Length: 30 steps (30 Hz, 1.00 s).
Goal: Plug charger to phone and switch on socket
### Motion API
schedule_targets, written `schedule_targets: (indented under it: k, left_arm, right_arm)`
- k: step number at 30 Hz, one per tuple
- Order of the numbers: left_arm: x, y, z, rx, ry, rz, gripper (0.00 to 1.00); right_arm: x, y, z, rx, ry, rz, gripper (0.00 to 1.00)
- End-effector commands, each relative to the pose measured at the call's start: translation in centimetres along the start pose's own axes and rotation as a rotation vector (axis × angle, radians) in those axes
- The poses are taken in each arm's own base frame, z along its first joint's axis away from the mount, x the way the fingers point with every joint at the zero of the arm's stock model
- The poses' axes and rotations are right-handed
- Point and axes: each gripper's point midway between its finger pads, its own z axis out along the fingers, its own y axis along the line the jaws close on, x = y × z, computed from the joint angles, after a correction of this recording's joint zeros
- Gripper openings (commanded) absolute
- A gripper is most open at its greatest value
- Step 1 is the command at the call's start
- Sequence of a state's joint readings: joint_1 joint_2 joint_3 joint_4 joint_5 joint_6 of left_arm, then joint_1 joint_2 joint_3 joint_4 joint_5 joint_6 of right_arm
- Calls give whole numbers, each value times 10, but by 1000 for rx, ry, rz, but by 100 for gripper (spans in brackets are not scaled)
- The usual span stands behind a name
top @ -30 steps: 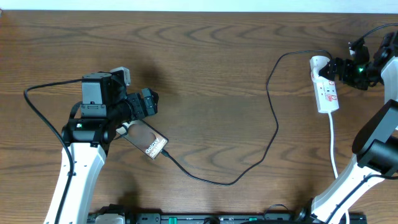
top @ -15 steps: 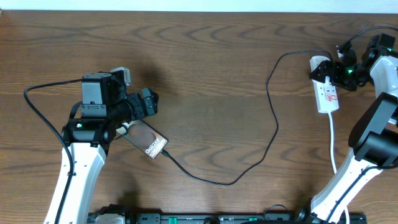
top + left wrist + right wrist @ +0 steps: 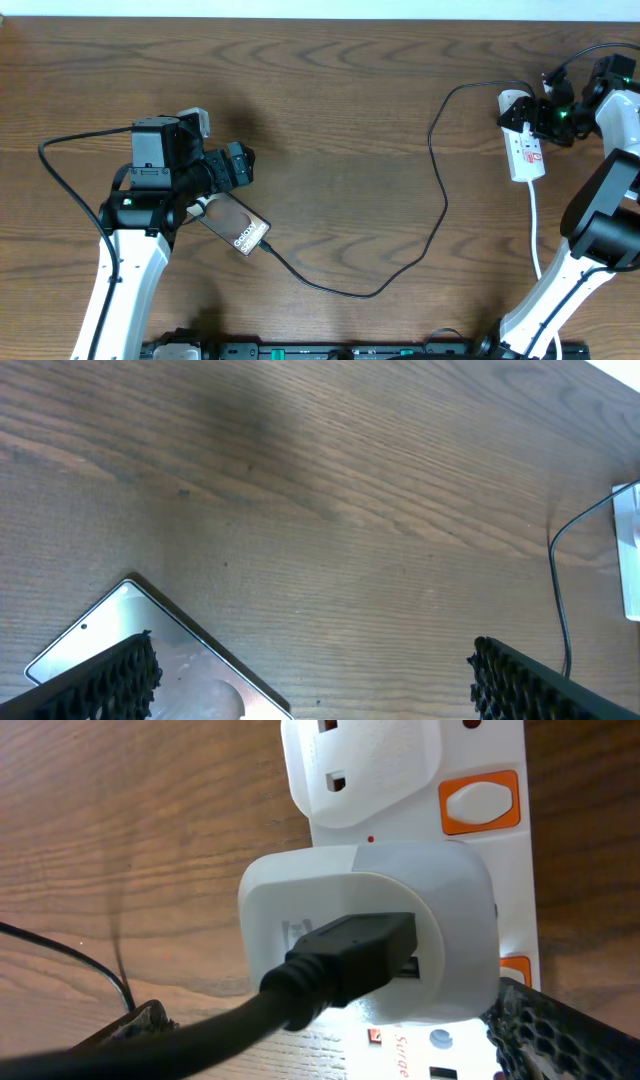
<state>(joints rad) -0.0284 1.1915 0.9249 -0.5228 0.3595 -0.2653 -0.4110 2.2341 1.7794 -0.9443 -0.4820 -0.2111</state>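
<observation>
Two steps make up the job, and the first looks done: the charger (image 3: 445, 205) runs from its white adapter (image 3: 370, 910) in the socket (image 3: 527, 150) to the phone (image 3: 236, 226), which lies well apart from the socket under the wide-open left claw (image 3: 315, 680). The switching step is now in hand. The right claw (image 3: 335, 1025) hangs over the socket with its fingers spread, and next needs one fingertip pressed on the half-hidden orange rocker (image 3: 512, 970) just beside the adapter.
</observation>
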Motion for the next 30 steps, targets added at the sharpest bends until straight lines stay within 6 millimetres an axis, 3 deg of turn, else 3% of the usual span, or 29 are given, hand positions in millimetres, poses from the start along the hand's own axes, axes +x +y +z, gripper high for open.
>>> schedule_targets:
  k: [1, 30]
  left_arm:
    - [-2, 1, -1, -12, -1, -7, 98]
    - [1, 2, -1, -17, 12, -12, 97]
  right_arm:
    - [4, 20, 13, -100, 22, 18, 98]
    - [7, 43, 31, -138, 55, 3, 95]
